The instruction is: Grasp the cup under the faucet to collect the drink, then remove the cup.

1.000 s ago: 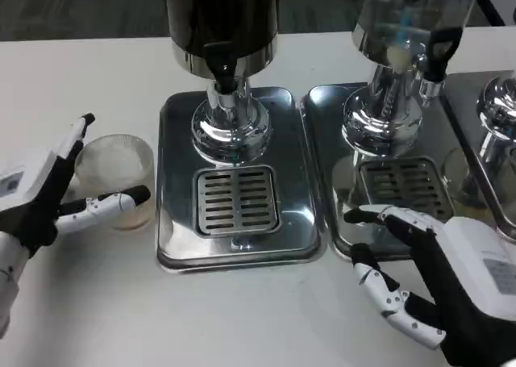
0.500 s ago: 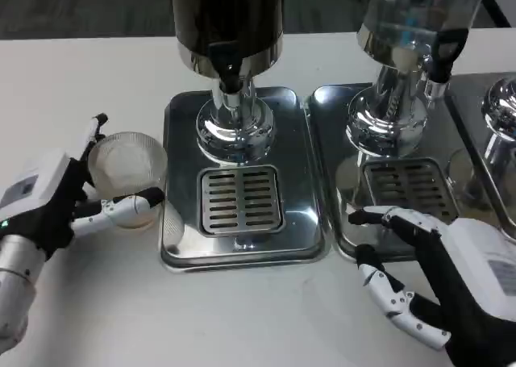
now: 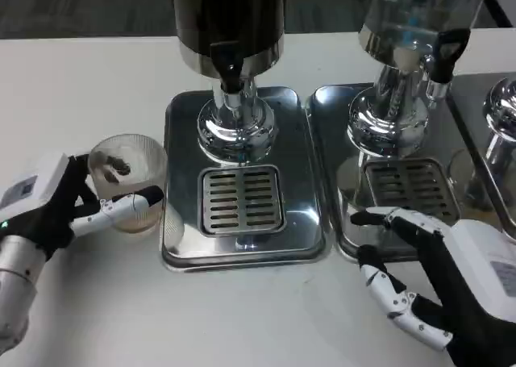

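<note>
A clear ribbed cup [image 3: 129, 173] stands upright on the white table just left of the middle dispenser's steel tray [image 3: 181, 230]. My left hand [image 3: 56, 206] grips it: a finger wraps across its front and fingertips show through its far wall. The dark dispenser's black faucet [image 3: 228, 70] hangs above the slotted drip grille [image 3: 240, 199], which has nothing on it. My right hand [image 3: 439, 278] rests with fingers spread at the front edge of the neighbouring tray [image 3: 347, 238], holding nothing.
A second dispenser with a clear tank [image 3: 419, 16] and black tap [image 3: 442, 56] stands at right on its own tray. A third chrome base [image 3: 500, 113] sits at the far right edge. Bare white table [image 3: 242, 319] lies in front of the trays.
My left hand has closed tighter around the cup, its upper finger now behind the cup's wall. Cup and right hand have hardly moved since half a second ago.
</note>
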Controlling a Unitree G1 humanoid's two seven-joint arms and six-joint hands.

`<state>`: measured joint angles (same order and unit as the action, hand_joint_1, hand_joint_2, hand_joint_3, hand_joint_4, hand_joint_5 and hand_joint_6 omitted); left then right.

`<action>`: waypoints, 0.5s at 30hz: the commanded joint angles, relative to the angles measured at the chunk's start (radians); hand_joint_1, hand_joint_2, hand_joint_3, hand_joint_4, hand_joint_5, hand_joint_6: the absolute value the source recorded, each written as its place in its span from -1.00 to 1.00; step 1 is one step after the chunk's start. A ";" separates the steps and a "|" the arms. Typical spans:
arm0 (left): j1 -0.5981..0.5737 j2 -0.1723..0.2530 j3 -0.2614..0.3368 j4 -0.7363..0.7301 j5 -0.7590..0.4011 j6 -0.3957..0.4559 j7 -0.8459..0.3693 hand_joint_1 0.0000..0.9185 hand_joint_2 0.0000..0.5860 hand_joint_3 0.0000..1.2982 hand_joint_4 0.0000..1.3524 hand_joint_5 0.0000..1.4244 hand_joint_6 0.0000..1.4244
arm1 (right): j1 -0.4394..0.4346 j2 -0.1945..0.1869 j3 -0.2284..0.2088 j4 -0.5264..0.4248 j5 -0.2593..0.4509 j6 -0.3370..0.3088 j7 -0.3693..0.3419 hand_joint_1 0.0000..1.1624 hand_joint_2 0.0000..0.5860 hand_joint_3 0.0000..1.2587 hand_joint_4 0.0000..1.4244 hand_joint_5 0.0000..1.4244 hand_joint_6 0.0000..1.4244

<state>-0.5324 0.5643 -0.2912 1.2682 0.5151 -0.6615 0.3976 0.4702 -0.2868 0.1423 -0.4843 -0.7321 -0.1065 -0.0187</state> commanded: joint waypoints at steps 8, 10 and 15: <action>0.011 -0.013 -0.009 -0.003 0.016 -0.036 0.033 -0.56 -0.36 0.06 0.10 0.41 0.81 | -0.012 -0.002 0.000 -0.007 0.013 -0.011 0.000 -0.56 0.49 -0.46 -0.59 -0.60 -0.47; 0.015 -0.012 -0.006 -0.004 0.013 -0.041 0.036 -0.55 -0.36 0.08 0.12 0.42 0.81 | -0.013 -0.002 0.001 -0.006 0.015 -0.011 0.000 -0.56 0.49 -0.46 -0.59 -0.60 -0.47; 0.025 -0.009 0.006 -0.004 0.001 -0.052 0.041 -0.56 -0.37 0.09 0.14 0.43 0.82 | -0.018 -0.003 0.003 -0.003 0.019 -0.012 0.001 -0.56 0.49 -0.46 -0.59 -0.60 -0.47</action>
<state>-0.5187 0.5603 -0.2915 1.2681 0.5213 -0.6897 0.4270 0.4573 -0.2864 0.1442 -0.4842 -0.7194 -0.1067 -0.0187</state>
